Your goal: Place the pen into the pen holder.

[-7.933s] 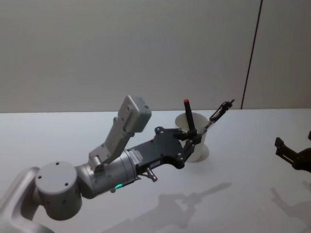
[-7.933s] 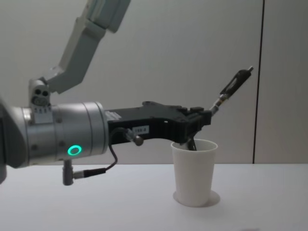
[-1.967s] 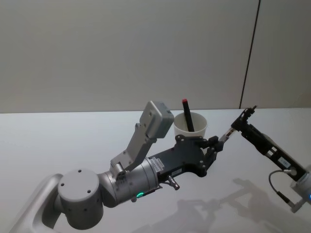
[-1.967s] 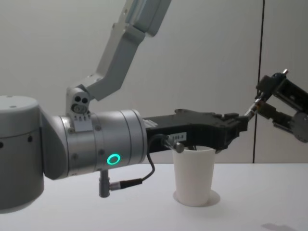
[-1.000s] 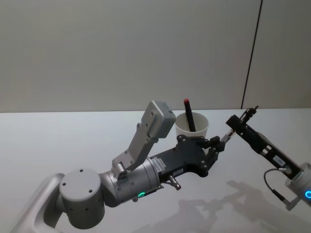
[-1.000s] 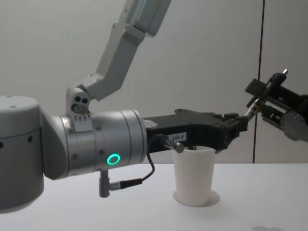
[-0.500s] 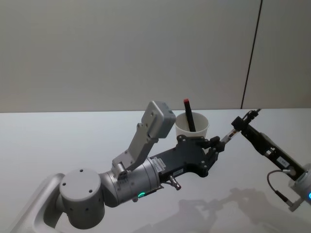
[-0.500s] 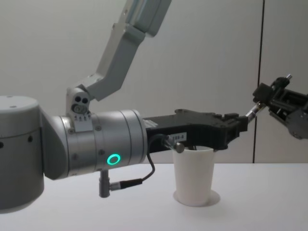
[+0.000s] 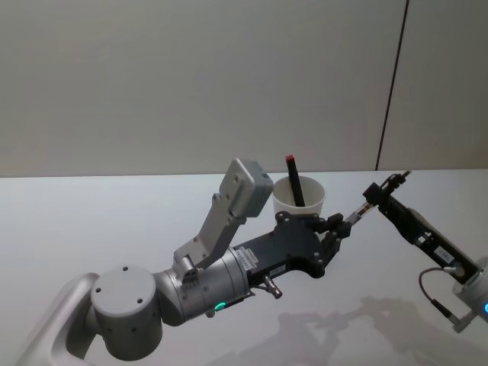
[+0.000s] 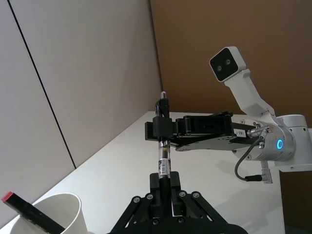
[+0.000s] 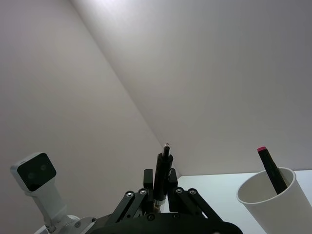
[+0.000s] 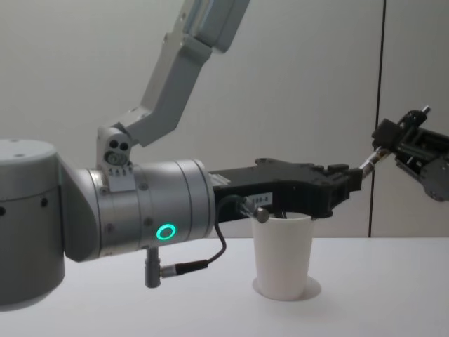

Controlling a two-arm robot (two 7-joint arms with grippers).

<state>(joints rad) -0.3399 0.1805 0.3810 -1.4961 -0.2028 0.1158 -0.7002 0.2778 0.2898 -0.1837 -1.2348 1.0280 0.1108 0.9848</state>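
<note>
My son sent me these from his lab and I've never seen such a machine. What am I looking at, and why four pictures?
It is a robot with two arms, each ending in a gripper, photographed at one moment by four cameras: one on its head looking down, one on its chest looking across the table, and one on each wrist.

On the white table stands a paper cup used as a pen holder. A dark marker with a red end already leans inside it.

The left gripper and the right gripper each pinch an end of the same pen, held in the air beside the cup. It looks like a handover, though which arm will keep the pen I cannot tell.
</note>
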